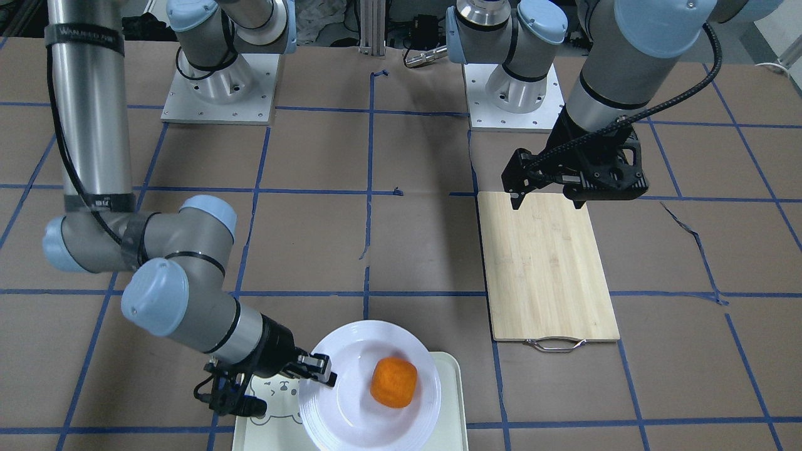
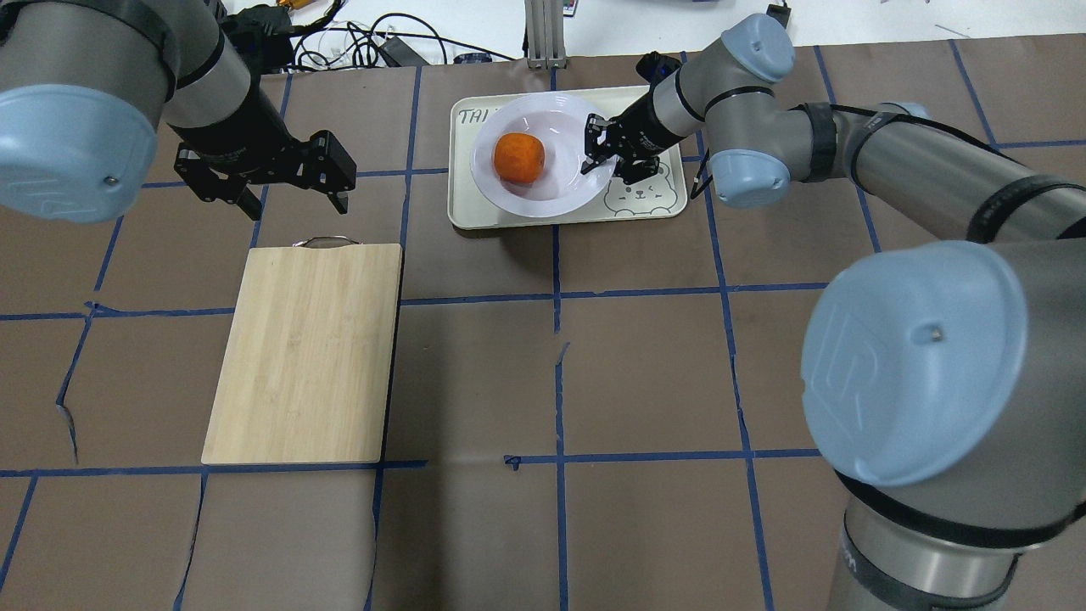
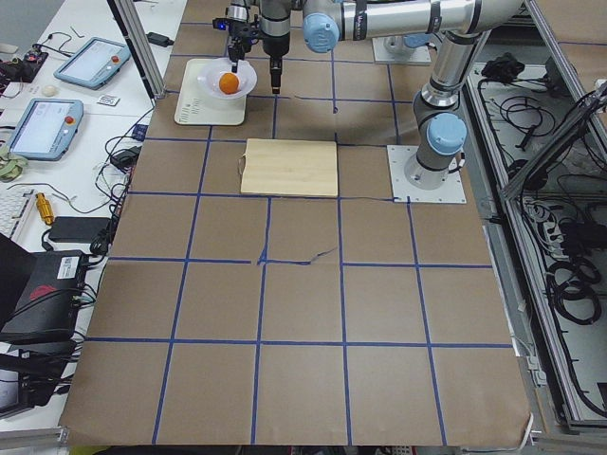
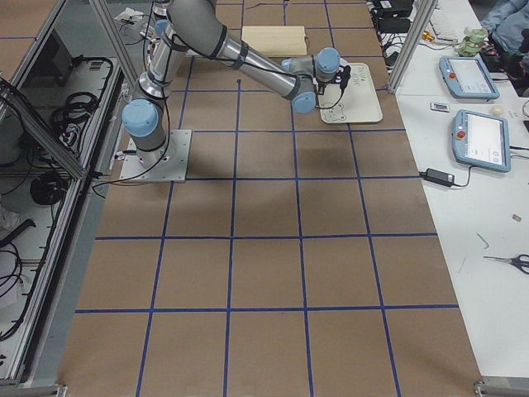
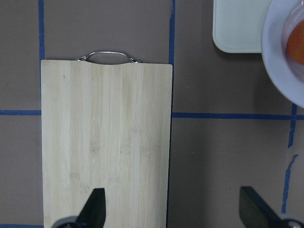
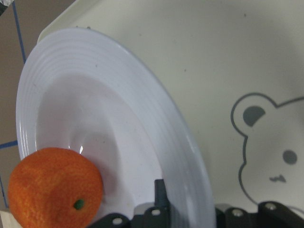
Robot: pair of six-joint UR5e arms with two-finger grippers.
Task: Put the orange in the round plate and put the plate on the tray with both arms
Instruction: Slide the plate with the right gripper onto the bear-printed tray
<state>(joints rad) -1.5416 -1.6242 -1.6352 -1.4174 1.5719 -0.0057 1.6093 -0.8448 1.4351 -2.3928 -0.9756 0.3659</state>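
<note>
The orange [image 1: 393,382] [image 2: 518,158] [image 6: 54,187] lies in the sunken centre of the round plate [image 1: 351,363] [image 2: 551,191] [image 6: 118,118]. The plate is over the tray [image 1: 448,401] [image 2: 645,199] [image 6: 213,57], covering the end away from the bear drawing. My right gripper [image 1: 319,371] [image 2: 598,153] [image 6: 185,213] is shut on the plate's rim, one finger inside the rim and one under it. I cannot tell whether the plate rests flat. My left gripper [image 1: 548,202] [image 2: 297,208] [image 5: 173,209] hangs open and empty, apart from the plate.
A bamboo cutting board [image 1: 548,269] [image 2: 305,356] [image 5: 104,133] with a metal handle [image 5: 108,54] lies below the left gripper, beside the tray. Both arm bases [image 1: 219,88] stand at the robot's edge of the brown table with blue tape lines.
</note>
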